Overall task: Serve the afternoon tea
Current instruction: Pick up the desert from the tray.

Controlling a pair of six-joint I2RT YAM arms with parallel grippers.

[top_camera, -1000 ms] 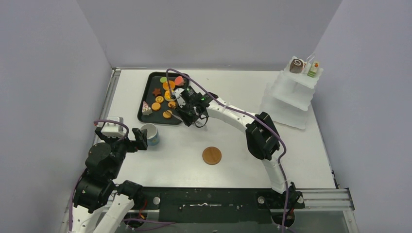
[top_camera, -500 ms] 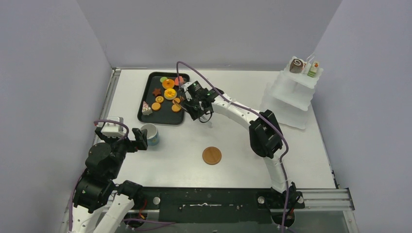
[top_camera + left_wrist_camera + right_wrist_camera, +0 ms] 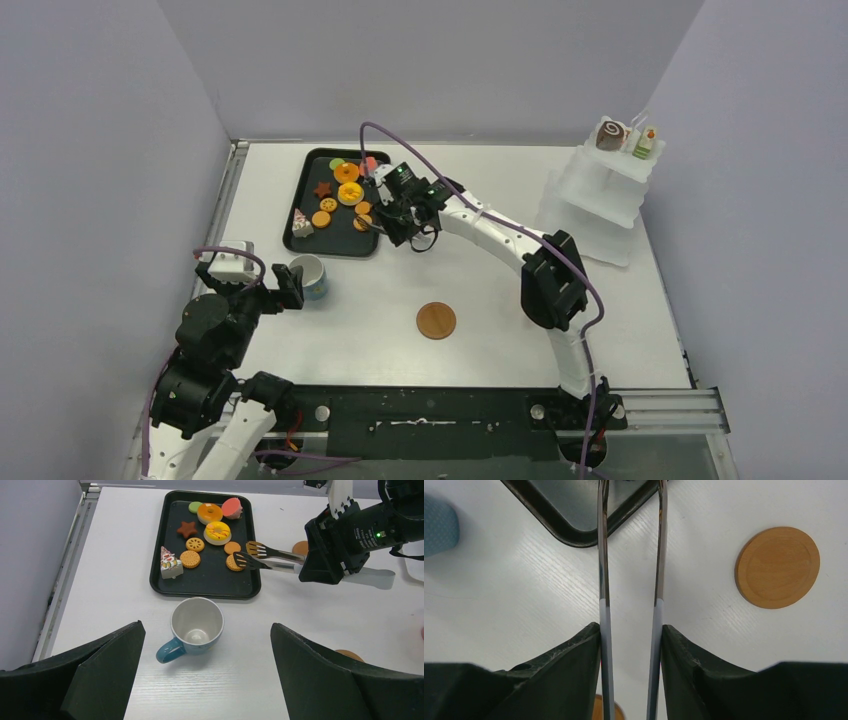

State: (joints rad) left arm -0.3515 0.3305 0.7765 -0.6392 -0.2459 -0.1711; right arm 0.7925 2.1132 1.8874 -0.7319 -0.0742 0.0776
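The black tray holds the pastries: orange tarts, cookies, a cake slice, a green disc and a pink piece. My right gripper is shut on the metal tongs. The tong tips are apart and empty over the cookies at the tray's right edge. The blue cup stands upright and empty on the table. It sits in front of and below the open fingers of my left gripper, untouched.
A white tiered stand at the back right carries the chocolate swirl roll and a small green piece on its top level. A wooden coaster lies mid-table. A second coaster lies beside my right gripper.
My right gripper has raised the tongs a little at the right edge of the tray. The left arm and the cup have not moved.
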